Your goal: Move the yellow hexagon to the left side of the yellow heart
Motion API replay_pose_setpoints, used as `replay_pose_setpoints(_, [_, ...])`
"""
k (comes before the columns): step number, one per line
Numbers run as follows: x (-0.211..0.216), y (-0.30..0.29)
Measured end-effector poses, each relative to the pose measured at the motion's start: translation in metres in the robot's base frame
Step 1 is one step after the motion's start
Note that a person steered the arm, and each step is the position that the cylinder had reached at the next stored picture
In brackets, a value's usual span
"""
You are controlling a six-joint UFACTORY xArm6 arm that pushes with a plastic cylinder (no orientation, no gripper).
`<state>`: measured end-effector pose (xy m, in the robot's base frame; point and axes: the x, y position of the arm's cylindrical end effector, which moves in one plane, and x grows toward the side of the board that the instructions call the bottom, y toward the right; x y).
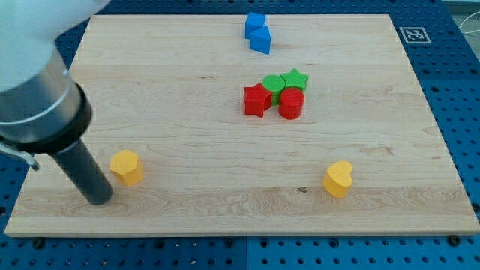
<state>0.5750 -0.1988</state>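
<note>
A pale wooden board (pixel 225 180) is lying on a blue pegboard (pixel 457 112). My tip (pixel 99 199) — a bare rod with no pincer to report — is sitting just left of the yellow hexagon (pixel 127 167). The yellow heart (pixel 339 179) is sitting well to the right, while red, green and blue blocks are clustering toward the top.
</note>
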Motion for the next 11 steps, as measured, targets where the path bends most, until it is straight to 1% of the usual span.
replay_pose_setpoints(1, [-0.031, -0.01])
replay_pose_setpoints(2, [-0.042, 0.011])
replay_pose_setpoints(4, [-0.024, 0.029])
replay_pose_setpoints(5, [-0.026, 0.062])
replay_pose_setpoints(11, [-0.022, 0.213])
